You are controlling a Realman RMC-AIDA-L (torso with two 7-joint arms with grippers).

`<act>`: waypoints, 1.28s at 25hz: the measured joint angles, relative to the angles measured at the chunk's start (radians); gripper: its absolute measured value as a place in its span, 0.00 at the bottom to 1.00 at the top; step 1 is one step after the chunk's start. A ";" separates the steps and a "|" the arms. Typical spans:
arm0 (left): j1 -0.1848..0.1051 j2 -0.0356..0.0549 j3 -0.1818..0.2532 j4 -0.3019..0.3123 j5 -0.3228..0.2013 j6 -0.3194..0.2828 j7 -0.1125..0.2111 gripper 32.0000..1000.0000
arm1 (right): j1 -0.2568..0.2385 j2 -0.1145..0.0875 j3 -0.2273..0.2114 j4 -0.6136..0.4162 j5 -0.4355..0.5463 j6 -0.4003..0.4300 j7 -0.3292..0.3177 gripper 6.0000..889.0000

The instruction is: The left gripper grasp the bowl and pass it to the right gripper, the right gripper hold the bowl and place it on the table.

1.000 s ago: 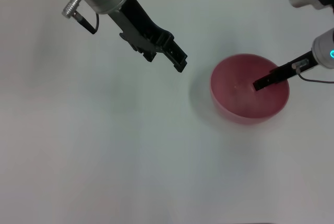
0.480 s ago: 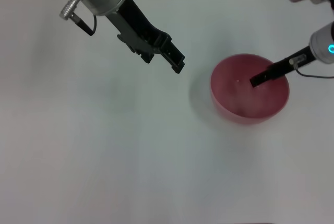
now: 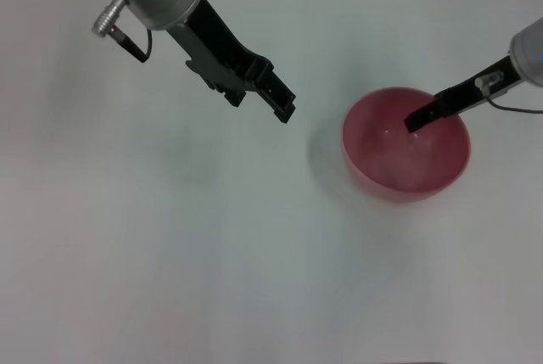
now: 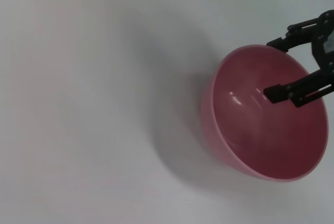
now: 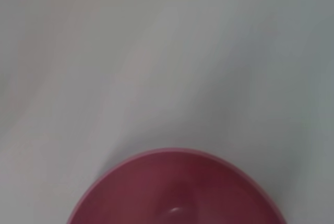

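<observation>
Pink bowl (image 3: 405,155) resting upright on the white counter (image 3: 170,254), toward the robot's right side. Above its far rim, the right claw (image 3: 413,123), one finger over the inside and one outside the wall, as the left wrist view shows (image 4: 279,67); spread apart, touching nothing as far as can be told. Well apart on the other side, the left claw (image 3: 284,106), raised over bare counter, gripping nothing; its fingers parted. Judged step: placing looks finished, release done. Next move probably only lifting the right claw clear without catching the rim. Left wrist view gives both right fingers and the whole bowl (image 4: 263,112) with its shadow; head view shows one dark bar only; right wrist view shows only the near bowl rim (image 5: 177,153), no fingers.
</observation>
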 joint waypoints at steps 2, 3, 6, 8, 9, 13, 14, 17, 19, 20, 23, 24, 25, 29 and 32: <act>0.002 0.0008 0.000 0.000 0.000 -0.002 0.000 0.86 | -0.002 -0.002 -0.002 -0.025 -0.013 0.026 0.020 0.99; 0.002 0.0008 -0.001 0.000 0.000 -0.003 0.000 0.86 | -0.002 -0.003 -0.002 -0.037 -0.021 0.039 0.028 0.99; 0.003 0.0009 -0.001 0.000 0.000 -0.005 0.000 0.86 | -0.003 -0.011 0.000 -0.082 -0.056 0.086 0.056 0.99; 0.004 0.0010 -0.002 0.000 0.000 -0.005 0.000 0.86 | -0.003 -0.016 0.000 -0.105 -0.077 0.114 0.071 0.99; 0.005 0.0010 -0.002 0.000 0.000 -0.006 0.000 0.86 | -0.002 -0.017 0.000 -0.118 -0.089 0.131 0.079 0.99; 0.011 0.0010 -0.002 0.000 0.001 -0.006 0.000 0.86 | 0.001 -0.029 0.002 -0.167 -0.108 0.205 0.102 0.99; 0.012 0.0012 -0.002 0.000 0.001 -0.006 0.000 0.86 | 0.002 -0.033 0.002 -0.174 -0.108 0.224 0.108 0.99; 0.015 0.0020 -0.002 0.000 0.003 -0.008 -0.003 0.86 | 0.003 -0.046 0.006 -0.189 -0.108 0.276 0.122 0.99; 0.018 0.0022 -0.002 0.000 0.005 -0.008 -0.005 0.86 | 0.003 -0.057 0.008 -0.192 -0.106 0.311 0.133 0.99; 0.021 0.0024 -0.002 0.000 0.005 -0.009 -0.006 0.86 | 0.003 -0.064 0.008 -0.193 -0.105 0.326 0.140 0.99; 0.028 0.0031 -0.002 0.000 0.005 -0.015 -0.008 0.86 | 0.015 -0.081 0.046 -0.194 -0.103 0.379 0.153 0.99; 0.029 0.0036 -0.002 0.000 0.005 -0.017 -0.009 0.86 | 0.015 -0.081 0.046 -0.194 -0.103 0.379 0.153 0.99; 0.029 0.0039 -0.002 0.001 0.006 -0.018 -0.009 0.86 | 0.021 -0.085 0.061 -0.194 -0.104 0.393 0.155 0.99; 0.029 0.0053 -0.002 0.002 0.009 -0.020 -0.011 0.86 | 0.036 -0.103 0.088 -0.194 -0.106 0.424 0.172 0.99; 0.029 0.0060 -0.002 0.002 0.012 -0.023 -0.012 0.86 | 0.039 -0.111 0.088 -0.194 -0.107 0.444 0.177 0.99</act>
